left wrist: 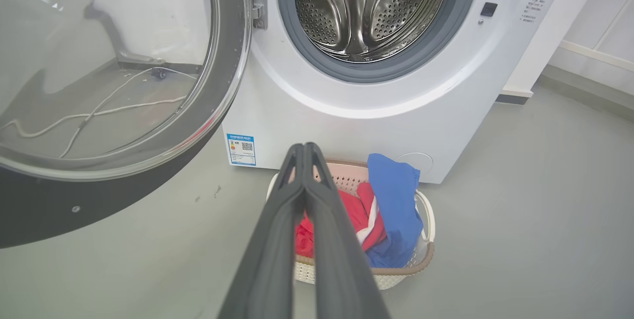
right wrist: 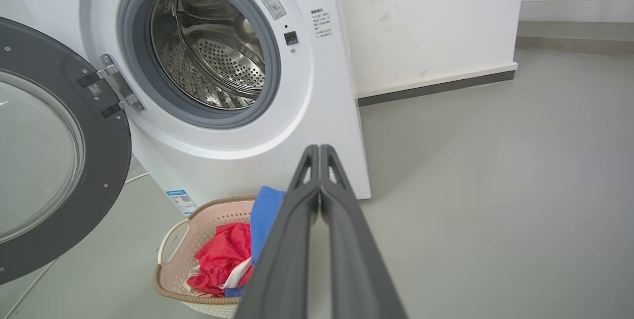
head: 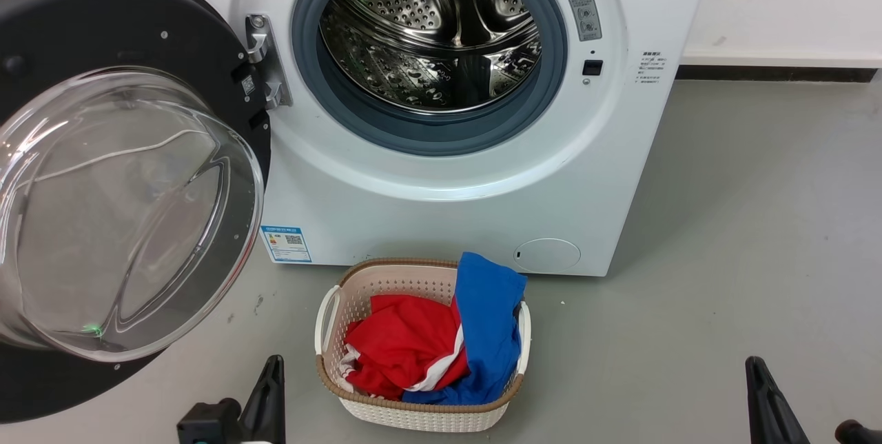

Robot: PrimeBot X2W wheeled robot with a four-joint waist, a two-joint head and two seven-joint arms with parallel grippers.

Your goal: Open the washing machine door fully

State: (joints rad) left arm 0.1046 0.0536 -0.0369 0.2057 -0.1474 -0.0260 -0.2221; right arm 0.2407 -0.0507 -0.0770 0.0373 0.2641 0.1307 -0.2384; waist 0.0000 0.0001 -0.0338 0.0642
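Observation:
The white washing machine (head: 441,196) stands in front of me, its steel drum mouth uncovered. The washing machine door (head: 124,209), a black disc with a clear glass bowl, is swung wide to the left on its hinge. It also fills the left of the left wrist view as the door (left wrist: 109,86), and the door (right wrist: 54,160) is at the left of the right wrist view. My left gripper (head: 274,361) sits low at the bottom left, shut and empty, apart from the door. My right gripper (head: 752,363) is at the bottom right, shut and empty. Both pairs of fingers, left gripper (left wrist: 303,146) and right gripper (right wrist: 319,148), are pressed together.
A beige laundry basket (head: 420,416) with red and blue clothes sits on the grey floor just before the machine, between my grippers. A white wall with a dark baseboard (head: 778,74) runs behind to the right. Open floor lies to the right.

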